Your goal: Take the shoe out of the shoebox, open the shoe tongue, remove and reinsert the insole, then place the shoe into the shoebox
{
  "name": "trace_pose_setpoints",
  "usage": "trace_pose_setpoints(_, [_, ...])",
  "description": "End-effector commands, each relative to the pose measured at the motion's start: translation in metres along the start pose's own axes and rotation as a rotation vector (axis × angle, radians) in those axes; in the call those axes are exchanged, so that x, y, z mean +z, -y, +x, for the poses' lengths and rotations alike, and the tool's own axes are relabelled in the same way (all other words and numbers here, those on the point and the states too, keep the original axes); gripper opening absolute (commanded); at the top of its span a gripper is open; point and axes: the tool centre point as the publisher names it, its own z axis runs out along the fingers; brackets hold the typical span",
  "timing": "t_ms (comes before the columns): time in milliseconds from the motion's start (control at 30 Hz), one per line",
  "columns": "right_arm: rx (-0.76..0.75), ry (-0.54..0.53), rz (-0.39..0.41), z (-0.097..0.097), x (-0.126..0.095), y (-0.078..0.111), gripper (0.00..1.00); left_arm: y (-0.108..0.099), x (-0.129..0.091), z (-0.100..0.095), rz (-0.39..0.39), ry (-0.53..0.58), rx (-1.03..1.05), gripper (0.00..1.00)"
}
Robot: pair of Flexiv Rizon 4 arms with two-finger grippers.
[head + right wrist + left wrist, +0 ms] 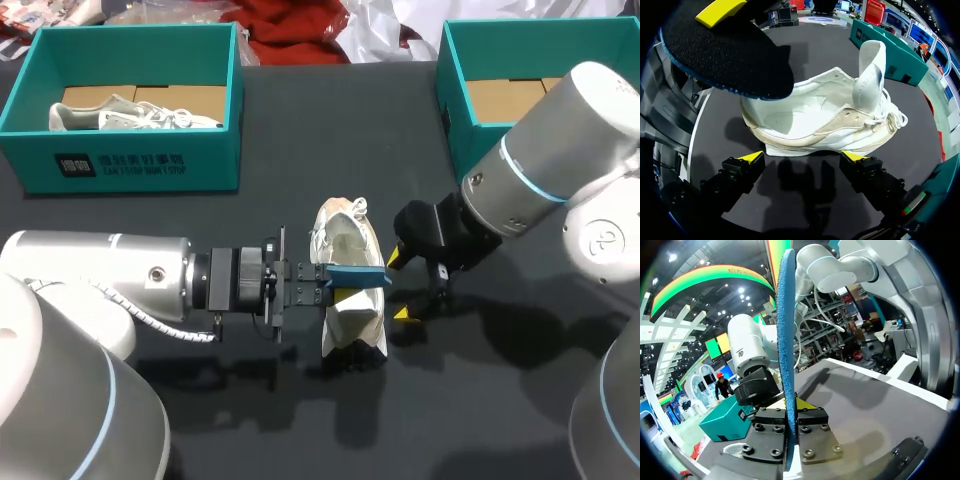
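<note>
left shoebox [130, 165] far left, second shoe [130, 115] inside | left gripper [335, 285] clamped on blue insole [355, 276], held above white shoe's opening | white shoe [350, 240] upright mid-table, tongue raised, outside both boxes | right gripper [400, 286] fingers spread, just beside white shoe | right shoebox [455, 110] far right

Right gripper [804, 157]: fingers wide apart, bare table [800, 172] between them. Just ahead of both tips lies the shoe [825, 125], side-on, sole edge near the tips but apart from them. Over the heel opening hangs the insole [725, 55], clamped in the left gripper [345, 288]; it blocks entry from above there. The tongue [870, 75] stands upright over the forefoot. Right shoebox [455, 120] stands well beyond the fingers, left shoebox [130, 165] well apart.
</note>
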Motion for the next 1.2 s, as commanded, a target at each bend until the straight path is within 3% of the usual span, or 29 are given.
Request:
trace_pose_setpoints(33, [0.001, 0.001, 0.01, 0.0, 0.004, -0.004, 1.0, -0.002, 0.007, 0.0, -0.004, 0.01, -0.002, 0.0])
trace_pose_setpoints(1200, [0.012, 0.002, 0.024, 0.003, 0.009, -0.008, 1.0, -0.012, 0.016, 0.002, 0.001, 0.015, -0.014, 0.0])
